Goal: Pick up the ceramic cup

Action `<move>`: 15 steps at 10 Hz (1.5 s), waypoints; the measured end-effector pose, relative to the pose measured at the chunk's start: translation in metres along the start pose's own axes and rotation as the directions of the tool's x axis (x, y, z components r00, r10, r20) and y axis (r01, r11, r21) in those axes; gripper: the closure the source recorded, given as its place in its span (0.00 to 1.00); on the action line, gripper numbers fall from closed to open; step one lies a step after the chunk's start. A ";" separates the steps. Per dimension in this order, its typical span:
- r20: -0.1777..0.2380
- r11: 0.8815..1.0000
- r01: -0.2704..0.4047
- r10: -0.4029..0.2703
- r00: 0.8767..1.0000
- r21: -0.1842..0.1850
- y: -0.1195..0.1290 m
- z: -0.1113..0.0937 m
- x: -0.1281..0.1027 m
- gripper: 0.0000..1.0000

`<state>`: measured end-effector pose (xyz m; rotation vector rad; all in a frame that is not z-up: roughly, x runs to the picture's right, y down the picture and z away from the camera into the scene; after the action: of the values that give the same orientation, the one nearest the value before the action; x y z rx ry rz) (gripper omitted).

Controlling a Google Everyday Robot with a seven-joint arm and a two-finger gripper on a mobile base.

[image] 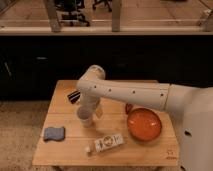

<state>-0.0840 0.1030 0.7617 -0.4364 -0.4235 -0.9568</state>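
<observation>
The ceramic cup [85, 118], small, whitish-grey and dark inside, stands upright on the wooden table [70, 152], left of centre. My white arm reaches in from the right, bends at its elbow above the table and comes down onto the cup. The gripper [93, 106] hangs just above and behind the cup's rim, open and pointing down, with the cup still resting on the table. The arm's end hides the cup's far side.
A wide orange bowl [144, 124] sits right of the cup. A white labelled bottle [107, 143] lies on its side near the front edge. A blue sponge [53, 133] lies front left. A dark striped object [74, 96] rests behind the cup.
</observation>
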 end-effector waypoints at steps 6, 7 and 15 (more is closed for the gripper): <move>0.033 0.999 0.026 -0.025 0.999 -0.023 0.009 0.030 -0.002 0.20; 0.034 0.999 0.027 -0.026 0.999 -0.025 0.008 0.031 -0.001 0.20; 0.044 0.999 0.014 -0.012 0.999 -0.039 0.007 0.033 0.011 0.69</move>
<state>-0.0770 0.1167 0.7939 -0.4915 -0.4480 -0.9710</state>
